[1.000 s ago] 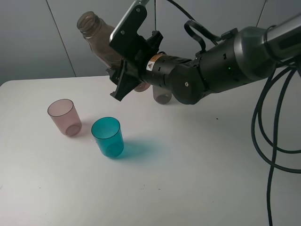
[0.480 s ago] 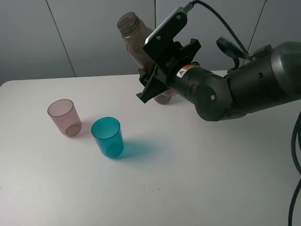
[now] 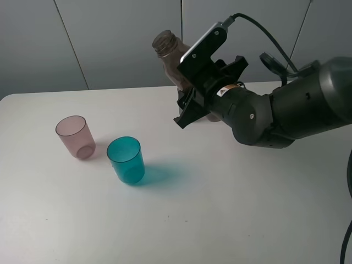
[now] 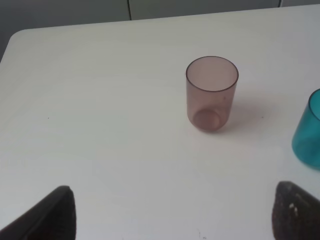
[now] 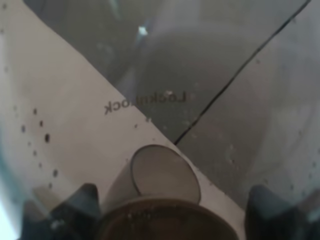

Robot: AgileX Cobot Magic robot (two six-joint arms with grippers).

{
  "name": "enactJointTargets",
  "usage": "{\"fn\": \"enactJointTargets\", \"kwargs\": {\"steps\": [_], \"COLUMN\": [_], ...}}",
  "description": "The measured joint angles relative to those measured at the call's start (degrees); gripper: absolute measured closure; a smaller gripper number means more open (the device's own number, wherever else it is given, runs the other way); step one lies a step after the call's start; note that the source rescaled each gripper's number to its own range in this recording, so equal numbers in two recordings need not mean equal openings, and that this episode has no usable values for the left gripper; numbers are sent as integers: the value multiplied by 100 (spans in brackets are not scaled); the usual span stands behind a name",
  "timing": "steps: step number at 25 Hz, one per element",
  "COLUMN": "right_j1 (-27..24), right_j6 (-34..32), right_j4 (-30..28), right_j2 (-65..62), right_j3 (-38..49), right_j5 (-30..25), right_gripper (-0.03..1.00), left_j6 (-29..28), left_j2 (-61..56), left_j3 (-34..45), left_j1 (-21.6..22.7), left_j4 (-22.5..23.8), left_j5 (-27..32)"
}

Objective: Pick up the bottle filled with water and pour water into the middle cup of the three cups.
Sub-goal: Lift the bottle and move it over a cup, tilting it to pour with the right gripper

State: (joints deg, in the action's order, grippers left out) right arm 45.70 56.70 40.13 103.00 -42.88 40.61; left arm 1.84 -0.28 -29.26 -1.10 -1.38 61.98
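Bottle (image 3: 168,52) tilted, pinched in right claw (image 3: 190,103) above far side of table (image 3: 220,209), middle cup (image 3: 126,159) and empty pink cup (image 3: 75,136) well left and nearer, open table around them, left claw (image 4: 175,215) spread.

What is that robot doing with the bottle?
The robot's right gripper is clamped on a smoky brown bottle and holds it up in the air, tilted, near the back of the table. The bottle is not over any cup right now. A teal cup and a pink cup stand upright on the table, off to one side. The water is meant for the teal cup, but I can't tell if any is in it.
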Motion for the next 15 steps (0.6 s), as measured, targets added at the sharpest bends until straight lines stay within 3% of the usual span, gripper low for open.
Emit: {"fn": "enactJointTargets", "kwargs": {"steps": [15], "right_j1": [230], "right_j6": [992], "right_j4": [-296], "right_j2": [214], "right_j3": [34], "right_j5": [153], "right_gripper": [92], "left_j6": [0], "left_j2": [0], "left_j3": [0], "left_j1": [0], "left_j4": [0], "left_j5": [0]}}
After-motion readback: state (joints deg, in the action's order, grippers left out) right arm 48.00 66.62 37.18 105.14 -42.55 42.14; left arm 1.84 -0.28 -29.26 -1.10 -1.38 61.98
